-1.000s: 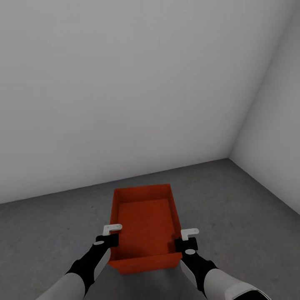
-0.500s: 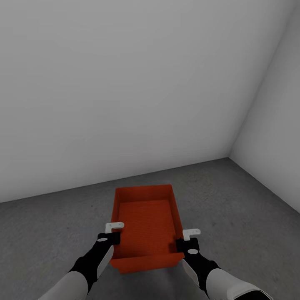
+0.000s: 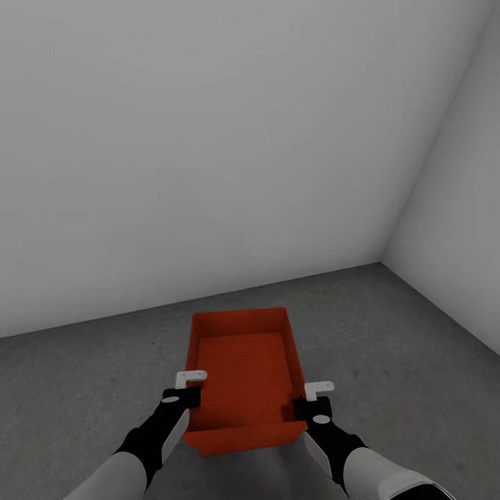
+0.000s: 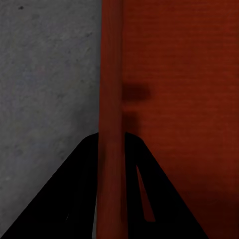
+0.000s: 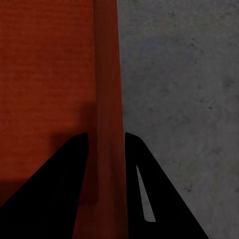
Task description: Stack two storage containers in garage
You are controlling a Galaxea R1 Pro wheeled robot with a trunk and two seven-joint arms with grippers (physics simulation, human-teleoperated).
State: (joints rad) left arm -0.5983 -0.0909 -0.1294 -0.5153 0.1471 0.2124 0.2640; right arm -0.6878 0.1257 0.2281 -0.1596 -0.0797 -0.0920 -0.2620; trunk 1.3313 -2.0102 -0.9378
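One orange-red storage container [image 3: 243, 368] is in front of me in the garage, over the grey concrete floor [image 3: 83, 375]. It is open-topped and empty. My left gripper [image 3: 187, 397] is shut on its left wall near the front corner. My right gripper [image 3: 303, 407] is shut on its right wall. In the left wrist view the container's rim [image 4: 110, 74] runs between the dark fingers [image 4: 74, 189] of the left gripper [image 4: 110, 137]. The right wrist view shows the container's rim [image 5: 107, 64] pinched the same way in the right gripper [image 5: 105, 134]. I cannot tell whether the base touches the floor.
A plain white-grey wall [image 3: 208, 139] stands just beyond the container. A second wall [image 3: 458, 208] meets it in a corner at the right. Concrete floor [image 5: 179, 74] lies open on both sides of the container.
Since a second ago the container and both grippers have shifted slightly right and forward. Nothing has moved in the last half second.
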